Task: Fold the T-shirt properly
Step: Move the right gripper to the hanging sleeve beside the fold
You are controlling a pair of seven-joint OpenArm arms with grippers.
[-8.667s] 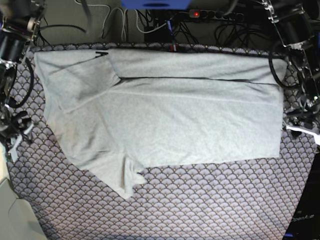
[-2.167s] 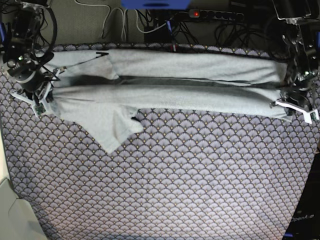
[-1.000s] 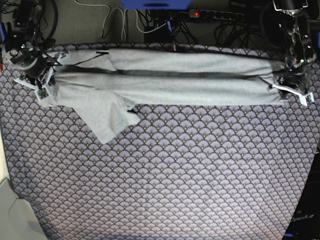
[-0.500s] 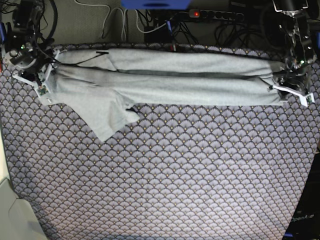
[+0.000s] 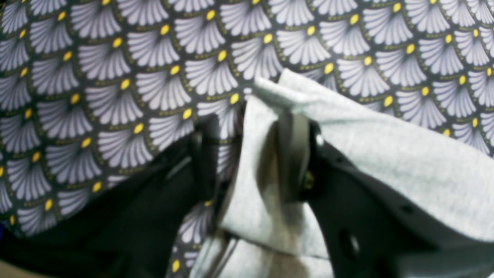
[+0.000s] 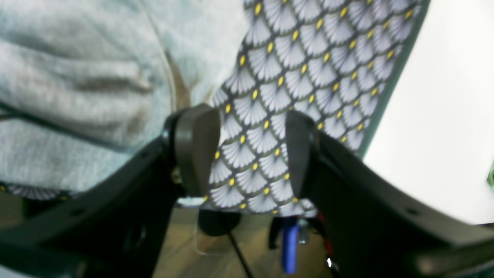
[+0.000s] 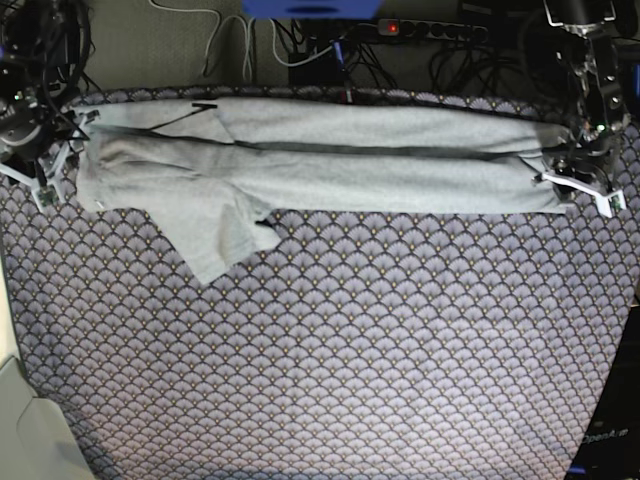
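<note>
The grey T-shirt [image 7: 350, 165] lies as a long folded band across the far side of the table, with one sleeve flap [image 7: 215, 240] sticking out toward the front. My right gripper [image 7: 58, 160] stands just off the shirt's left end. In the right wrist view that gripper [image 6: 249, 154] is open, with only patterned cloth between its fingers and the T-shirt [image 6: 77, 77] to the left. My left gripper [image 7: 580, 190] sits at the shirt's right end. In the left wrist view its jaws [image 5: 251, 154] stand apart, with the T-shirt [image 5: 386, 162] corner lying under one finger [image 5: 297, 154].
The scallop-patterned purple-grey cloth [image 7: 350, 350] covers the table. A power strip and tangled cables [image 7: 420, 30] run behind the far edge. A pale surface [image 7: 20, 430] shows beyond the table's front left corner.
My right gripper has stayed open, moved off the shirt's left end and drawn back to the left. The shirt's left end has settled flat. My left gripper has stayed at the right end.
</note>
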